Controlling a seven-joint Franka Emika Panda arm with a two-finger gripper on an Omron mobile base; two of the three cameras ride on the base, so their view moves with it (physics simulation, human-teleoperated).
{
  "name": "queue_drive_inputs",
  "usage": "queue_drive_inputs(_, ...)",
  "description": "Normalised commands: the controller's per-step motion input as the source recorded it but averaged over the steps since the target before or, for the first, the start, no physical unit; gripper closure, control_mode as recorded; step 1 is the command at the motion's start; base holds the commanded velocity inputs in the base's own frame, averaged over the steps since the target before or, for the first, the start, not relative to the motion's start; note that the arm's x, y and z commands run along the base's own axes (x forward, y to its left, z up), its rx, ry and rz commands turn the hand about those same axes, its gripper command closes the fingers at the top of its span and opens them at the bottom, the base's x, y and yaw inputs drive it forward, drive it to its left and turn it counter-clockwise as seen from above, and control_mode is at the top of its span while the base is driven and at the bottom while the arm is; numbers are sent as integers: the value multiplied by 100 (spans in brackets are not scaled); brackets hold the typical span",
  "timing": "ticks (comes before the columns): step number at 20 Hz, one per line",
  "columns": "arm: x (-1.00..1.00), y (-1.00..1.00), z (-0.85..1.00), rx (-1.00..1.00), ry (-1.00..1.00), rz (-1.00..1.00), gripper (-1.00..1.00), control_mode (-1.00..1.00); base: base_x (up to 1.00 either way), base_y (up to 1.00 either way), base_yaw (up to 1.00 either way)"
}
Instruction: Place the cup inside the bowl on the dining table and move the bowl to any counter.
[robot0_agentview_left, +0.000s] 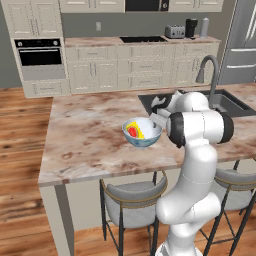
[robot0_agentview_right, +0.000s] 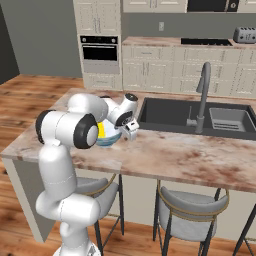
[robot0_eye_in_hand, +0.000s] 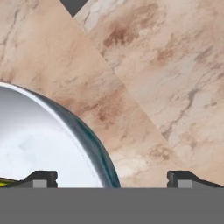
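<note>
Bowl (robot0_agentview_left: 142, 133) with the yellow cup (robot0_agentview_left: 135, 130) lying inside it sits on the dining table (robot0_agentview_left: 85, 135), a marbled beige-brown island top, a little in front of the dark sink (robot0_agentview_left: 220, 102) and to its left in the left base view. Behind the sink stand cream cabinets, a built-in oven (robot0_agentview_left: 39, 52) and a far counter (robot0_agentview_left: 100, 41) with a toaster (robot0_agentview_left: 175, 31); a grey stool (robot0_agentview_left: 132, 197) is under the table edge, on a wooden floor.

From the right base view, the arm hides most of the bowl (robot0_agentview_right: 109, 136); the gripper (robot0_agentview_right: 132, 131) is just beside its rim, on the sink (robot0_agentview_right: 170, 115) side. The faucet (robot0_agentview_right: 202, 95) and a second stool (robot0_agentview_right: 192, 212) show clearly.

The hand view is close: the bowl rim (robot0_eye_in_hand: 87, 135) passes between the two spread fingertips (robot0_eye_in_hand: 41, 178), one inside the white bowl, one outside over the stone. The gripper (robot0_eye_in_hand: 111, 179) is wide apart, not clenched on the rim.
</note>
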Motion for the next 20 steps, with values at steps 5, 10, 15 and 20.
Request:
queue_drive_inputs(5, 5, 0, -26, 0, 0, 0, -100, -100, 0, 0, 0)
queue_drive_inputs(10, 2, 0, -14, 0, 1, 0, -100, -100, 0, 0, 0)
queue_drive_inputs(15, 0, 0, 0, 0, 0, 0, -100, -100, 0, 0, 0)
queue_drive_inputs(20, 0, 0, 0, 0, 0, 0, 100, -100, 0, 0, 0)
